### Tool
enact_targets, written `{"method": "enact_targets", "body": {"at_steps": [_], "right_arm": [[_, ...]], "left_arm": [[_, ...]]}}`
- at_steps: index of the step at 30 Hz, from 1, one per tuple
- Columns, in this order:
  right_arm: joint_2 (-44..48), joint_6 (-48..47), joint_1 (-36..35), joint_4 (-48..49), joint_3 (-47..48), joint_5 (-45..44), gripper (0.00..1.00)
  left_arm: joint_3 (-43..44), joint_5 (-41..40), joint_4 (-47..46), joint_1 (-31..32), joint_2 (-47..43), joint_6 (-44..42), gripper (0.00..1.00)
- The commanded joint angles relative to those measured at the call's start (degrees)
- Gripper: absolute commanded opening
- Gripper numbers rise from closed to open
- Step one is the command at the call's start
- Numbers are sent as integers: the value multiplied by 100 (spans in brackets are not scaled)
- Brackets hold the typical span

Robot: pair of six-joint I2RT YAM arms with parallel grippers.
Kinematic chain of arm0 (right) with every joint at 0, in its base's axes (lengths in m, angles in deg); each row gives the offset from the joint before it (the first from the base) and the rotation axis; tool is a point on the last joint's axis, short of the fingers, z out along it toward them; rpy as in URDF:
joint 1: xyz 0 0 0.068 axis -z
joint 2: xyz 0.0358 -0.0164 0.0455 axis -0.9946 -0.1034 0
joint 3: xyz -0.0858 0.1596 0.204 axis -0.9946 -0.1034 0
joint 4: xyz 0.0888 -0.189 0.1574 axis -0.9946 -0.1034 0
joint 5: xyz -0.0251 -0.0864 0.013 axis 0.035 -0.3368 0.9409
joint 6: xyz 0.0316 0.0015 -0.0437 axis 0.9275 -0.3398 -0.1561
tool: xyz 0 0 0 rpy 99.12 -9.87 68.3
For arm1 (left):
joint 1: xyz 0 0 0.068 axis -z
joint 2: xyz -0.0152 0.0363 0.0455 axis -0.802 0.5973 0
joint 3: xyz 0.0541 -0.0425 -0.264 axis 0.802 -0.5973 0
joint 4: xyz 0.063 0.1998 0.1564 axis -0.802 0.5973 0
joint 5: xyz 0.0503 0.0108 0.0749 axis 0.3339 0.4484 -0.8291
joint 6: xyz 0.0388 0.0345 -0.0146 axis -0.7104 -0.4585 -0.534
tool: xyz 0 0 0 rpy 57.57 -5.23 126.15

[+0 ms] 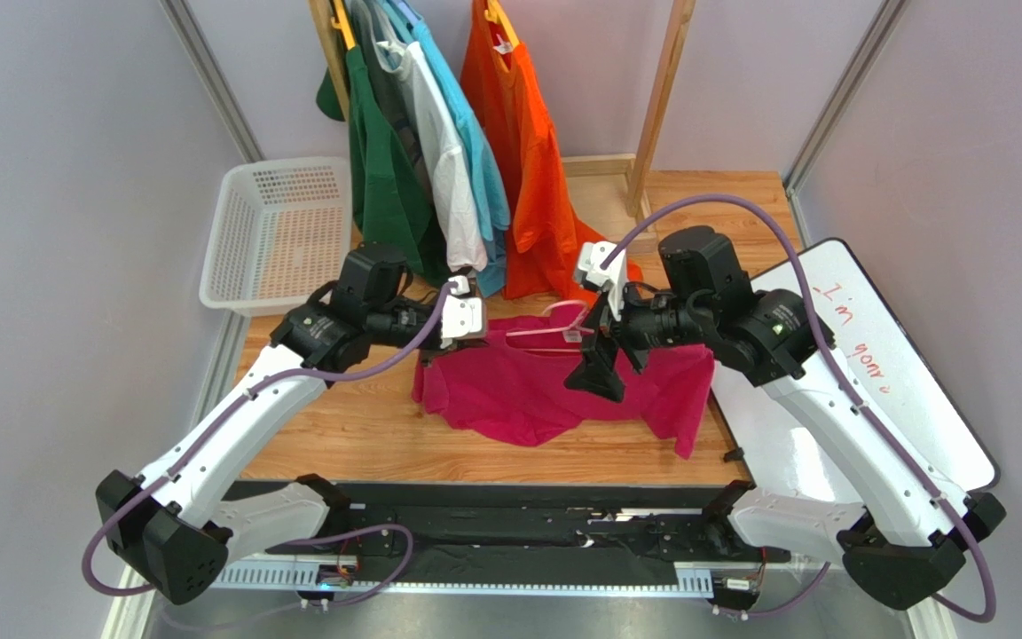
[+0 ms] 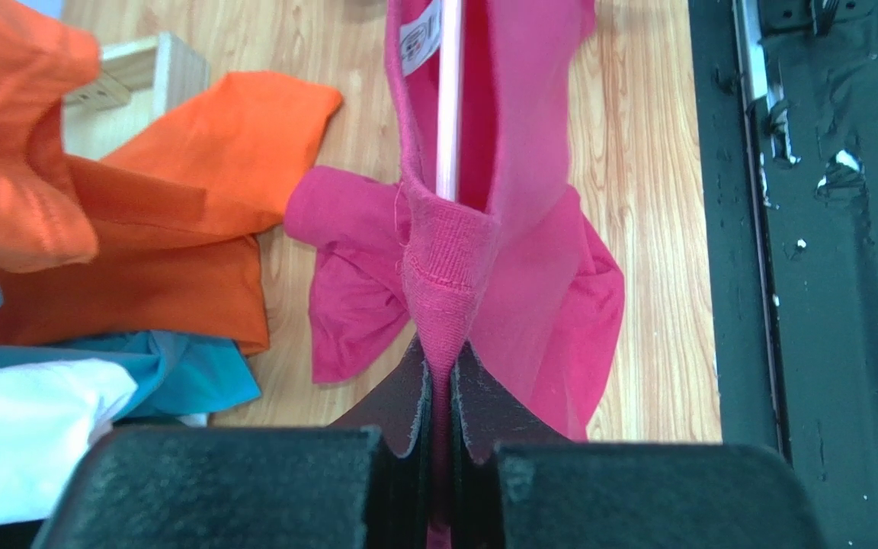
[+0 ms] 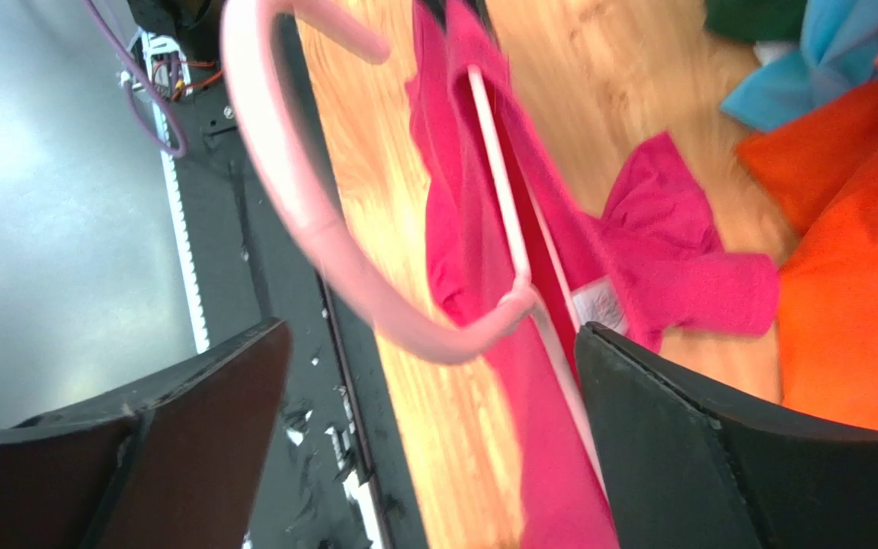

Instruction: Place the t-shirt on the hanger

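Observation:
The magenta t-shirt [image 1: 530, 389] hangs bunched over the wooden table, partly draped on the light-pink hanger [image 1: 559, 320]. My left gripper [image 1: 461, 317] is shut on the shirt's collar rib; in the left wrist view the gripper [image 2: 441, 378] pinches the collar of the t-shirt [image 2: 524, 263], with the hanger's bar [image 2: 448, 92] running inside the neck opening. My right gripper [image 1: 599, 360] is open at the shirt's right part. In the right wrist view the gripper [image 3: 430, 334] stands wide open with the hanger's hook [image 3: 295, 195] just ahead of its fingers, untouched, and the t-shirt [image 3: 472, 229] beyond.
A rack behind holds green [image 1: 383, 160], white, blue and orange [image 1: 523, 147] shirts that reach down to the table. A white mesh basket [image 1: 277, 226] sits at back left. A whiteboard [image 1: 876, 360] lies at right. A wooden post [image 1: 663, 93] stands at the back.

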Motion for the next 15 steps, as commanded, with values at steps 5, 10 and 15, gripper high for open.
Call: {"method": "enact_targets", "body": {"at_steps": [5, 10, 15], "right_arm": [[254, -361, 948, -1340, 220, 190, 100], [369, -1266, 1905, -1655, 193, 180, 100], [685, -2600, 2582, -1964, -736, 627, 100]], "left_arm": [[322, 1006, -21, -412, -191, -267, 0], [480, 1208, 322, -412, -69, -418, 0], [682, 1401, 462, -439, 45, -365, 0]]}}
